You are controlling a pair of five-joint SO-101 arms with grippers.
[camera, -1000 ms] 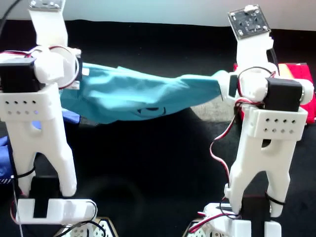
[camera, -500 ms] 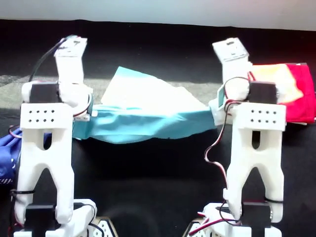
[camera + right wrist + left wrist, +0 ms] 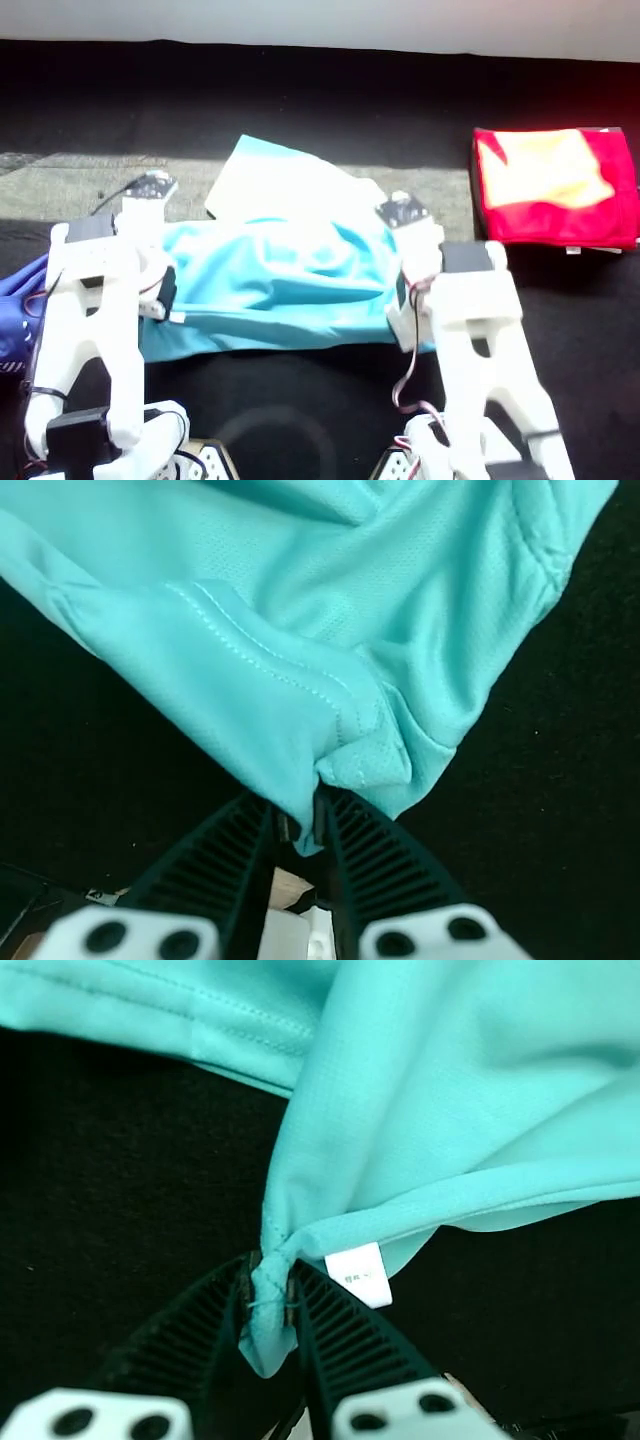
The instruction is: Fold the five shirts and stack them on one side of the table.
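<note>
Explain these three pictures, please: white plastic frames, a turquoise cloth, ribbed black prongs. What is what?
The white frames are two small robot arms side by side at a black table. The wide picture looks down on them from a fixed camera. Each close-up comes from a camera on one arm's wrist; the ribbed prongs are that arm's tool. The left tool pinches a bunched edge of the turquoise shirt beside its white label; the right tool pinches a hem at the other side. The shirt lies spread between the arms. A folded red shirt sits at the far right, a blue garment at the left edge.
</note>
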